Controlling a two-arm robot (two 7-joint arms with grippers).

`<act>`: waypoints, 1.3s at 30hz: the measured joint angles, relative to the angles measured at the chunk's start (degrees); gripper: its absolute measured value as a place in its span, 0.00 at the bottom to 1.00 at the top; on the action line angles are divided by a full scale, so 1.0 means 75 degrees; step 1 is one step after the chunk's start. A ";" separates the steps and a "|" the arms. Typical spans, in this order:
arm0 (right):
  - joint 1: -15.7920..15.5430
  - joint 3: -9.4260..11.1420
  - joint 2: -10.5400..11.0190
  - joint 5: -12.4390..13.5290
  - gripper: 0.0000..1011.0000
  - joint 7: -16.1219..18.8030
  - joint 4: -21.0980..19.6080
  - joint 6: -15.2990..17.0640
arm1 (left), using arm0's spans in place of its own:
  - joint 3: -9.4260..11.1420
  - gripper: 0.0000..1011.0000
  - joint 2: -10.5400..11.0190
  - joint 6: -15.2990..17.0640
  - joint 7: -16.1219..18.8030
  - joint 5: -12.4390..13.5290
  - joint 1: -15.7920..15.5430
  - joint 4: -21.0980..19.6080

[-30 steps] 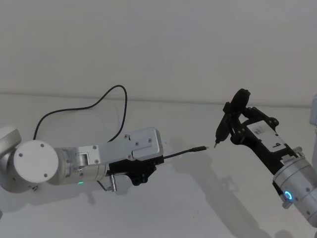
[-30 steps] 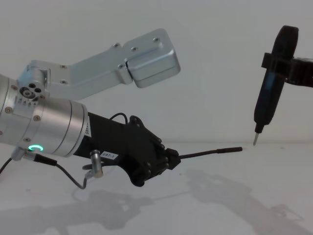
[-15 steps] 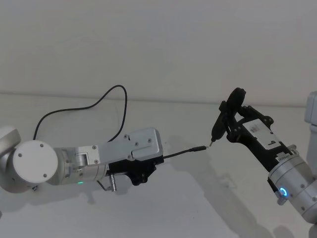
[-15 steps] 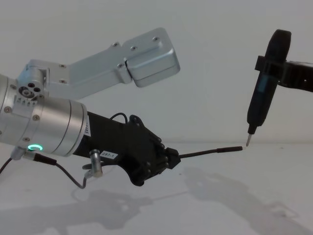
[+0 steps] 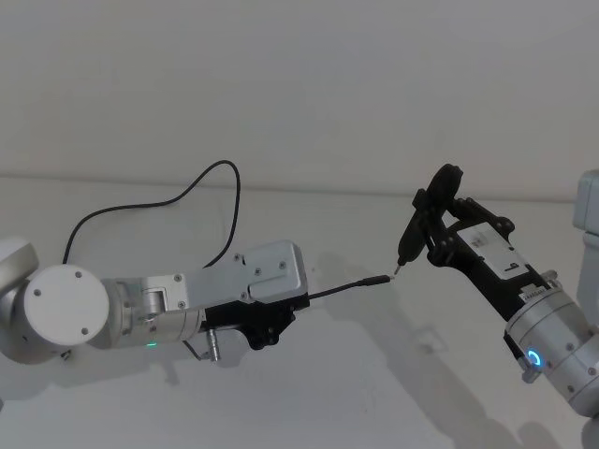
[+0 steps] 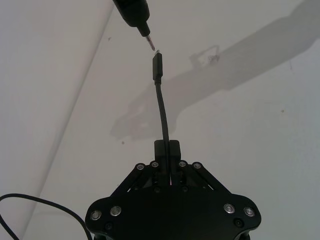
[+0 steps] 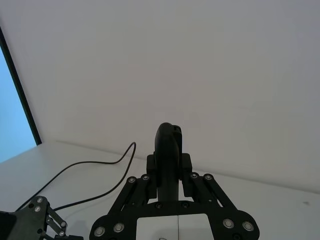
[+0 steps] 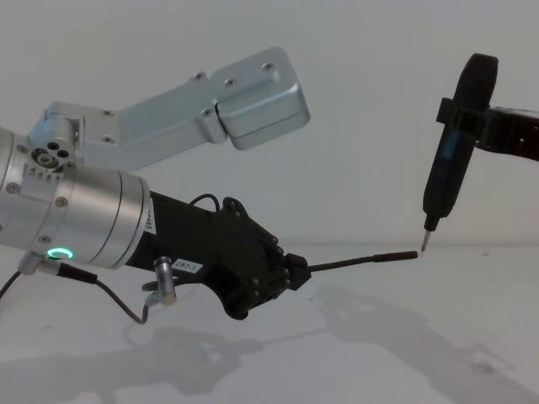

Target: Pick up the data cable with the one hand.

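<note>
Pinched between the fingers of the left gripper (image 5: 281,313) is the data cable (image 5: 211,182), held a short way behind its plug so that the stiff end juts forward, clear of the white table (image 5: 309,402). The remaining cord is seen trailing back past the arm and looping across the tabletop toward the rear wall. The right gripper (image 5: 440,234) is clamped on a black pen-shaped tool (image 5: 426,220), carried nearly upright on the robot's right side. In the chest view the tool's metal tip (image 8: 425,241) is found just beside the plug (image 8: 396,255), touching or almost so; which cannot be told. In the left wrist view a slight gap appears between tip (image 6: 150,42) and plug (image 6: 157,67).

The pick-up is judged done, since the cable end is lifted and gripped securely. The step in hand is judged to be alignment of tool and plug. A steady hold by the left arm and a fine, slow approach by the right would be called for next.
</note>
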 joint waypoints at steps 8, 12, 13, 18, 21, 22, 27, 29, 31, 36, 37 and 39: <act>0.0024 -0.0023 0.0038 0.0039 0.27 0.0027 0.0022 0.0001 | 0.0001 0.04 0.0000 0.0000 0.0000 -0.0001 0.0000 0.0000; 0.0032 -0.0043 0.0054 0.0065 0.27 0.0039 0.0028 0.0007 | 0.0001 0.04 0.0000 0.0000 0.0000 -0.0001 0.0000 0.0000; 0.0033 -0.0045 0.0056 0.0069 0.27 0.0041 0.0028 0.0008 | 0.0001 0.04 0.0000 0.0000 0.0000 -0.0001 0.0000 0.0000; 0.0043 -0.0079 0.0070 0.0092 0.27 0.0048 0.0031 0.0019 | 0.0001 0.04 0.0000 0.0000 0.0000 -0.0001 0.0000 0.0000; 0.0045 -0.0092 0.0076 0.0100 0.27 0.0049 0.0031 0.0027 | 0.0001 0.04 -0.0001 0.0000 0.0000 -0.0001 0.0000 0.0000; 0.0046 -0.0100 0.0081 0.0105 0.27 0.0049 0.0031 0.0032 | 0.0001 0.04 0.0000 0.0000 0.0000 -0.0001 0.0000 0.0000; 0.0046 -0.0123 0.0092 0.0110 0.27 0.0049 0.0021 0.0048 | 0.0001 0.04 -0.0001 0.0000 0.0000 -0.0001 0.0000 0.0000; 0.0045 -0.0127 0.0094 0.0110 0.27 0.0048 0.0018 0.0053 | 0.0001 0.04 -0.0001 0.0000 0.0000 -0.0001 0.0000 0.0000; 0.0044 -0.0133 0.0097 0.0110 0.27 0.0045 0.0012 0.0057 | 0.0001 0.04 -0.0001 0.0000 0.0000 -0.0001 0.0000 0.0001; 0.0041 -0.0142 0.0101 0.0110 0.27 0.0041 0.0003 0.0062 | 0.0001 0.04 -0.0001 0.0001 0.0000 -0.0001 0.0000 0.0001; 0.0041 -0.0143 0.0101 0.0110 0.27 0.0041 0.0002 0.0063 | 0.0001 0.04 0.0000 0.0000 0.0000 -0.0001 0.0000 0.0000; 0.0040 -0.0147 0.0103 0.0110 0.27 0.0037 -0.0001 0.0064 | 0.0001 0.04 -0.0001 0.0001 0.0000 -0.0001 0.0000 0.0001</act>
